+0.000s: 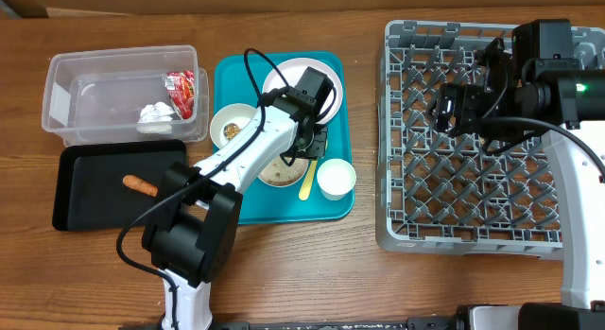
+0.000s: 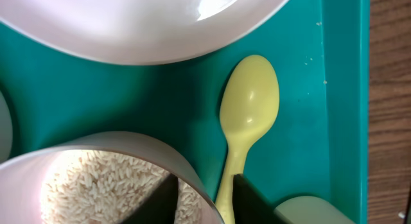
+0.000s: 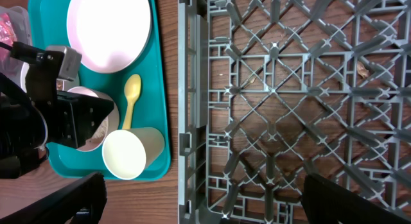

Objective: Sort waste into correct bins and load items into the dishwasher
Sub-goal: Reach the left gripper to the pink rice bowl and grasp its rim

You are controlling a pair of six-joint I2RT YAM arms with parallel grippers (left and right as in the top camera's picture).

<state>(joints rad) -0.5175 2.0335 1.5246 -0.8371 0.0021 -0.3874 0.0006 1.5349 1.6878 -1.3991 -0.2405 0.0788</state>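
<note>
Yellow spoon point(image 2: 249, 105) handle and rice bowl point(image 2: 122, 142) rim sit between my left jaws, grip uncertain; my right jaws gape above the rack point(image 3: 276, 108).

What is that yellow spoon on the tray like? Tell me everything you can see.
The yellow spoon is pale, glossy plastic by its look: one piece, oval bowl, slim handle. It lies flat on the teal tray, just clear of the plate. Its handle runs between the rice bowl and the small cup, beside a dark finger of the left gripper.

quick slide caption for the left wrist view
Left claw straddles rice bowl rim and yellow spoon handle on teal tray
</note>
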